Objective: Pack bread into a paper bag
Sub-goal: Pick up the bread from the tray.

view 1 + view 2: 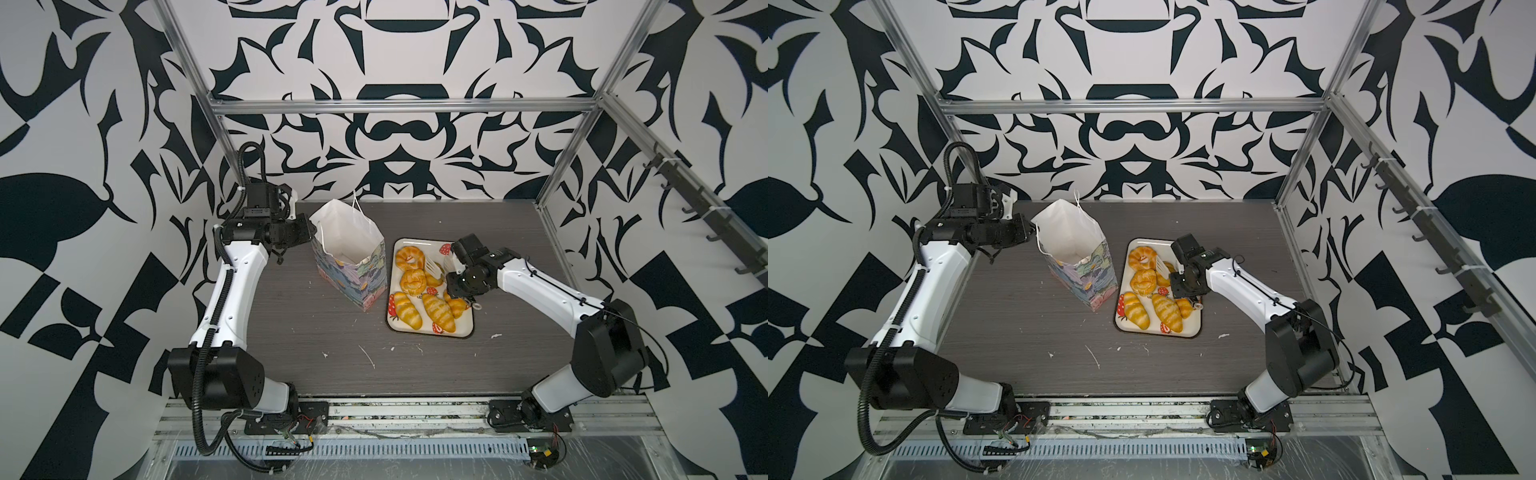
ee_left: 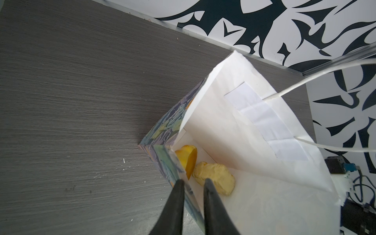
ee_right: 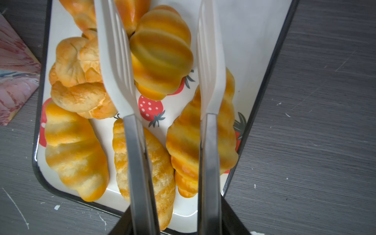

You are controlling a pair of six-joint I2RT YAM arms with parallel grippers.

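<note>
Bread (image 1: 415, 286): gripped none of it at the fingertips. Found the left gripper (image 2: 193, 181) with fingers (image 2: 177, 203) slightly apart on either side of the wall of the paper bag (image 2: 254, 142), at the rim but not pinching it. Found the right gripper (image 3: 176, 207) clamped around the steel arms of the tongs (image 3: 116, 61), with the white blades spread either side of one croissant (image 3: 160, 53); could not tell whether they touched it.

Outward from there, counted two pieces (image 2: 213, 179) on the bag floor and roughly seven on the strawberry tray (image 1: 430, 245), just beside the upright bag on the table (image 1: 332, 353). Judged the packing as barely begun, with most of it left to move.

Could not see the bag floor in both top views, nor all of it past the wall in the left wrist view. Lost most of the right gripper's own fingers and the farthest pieces at the frame edge, so kept the count loose.
</note>
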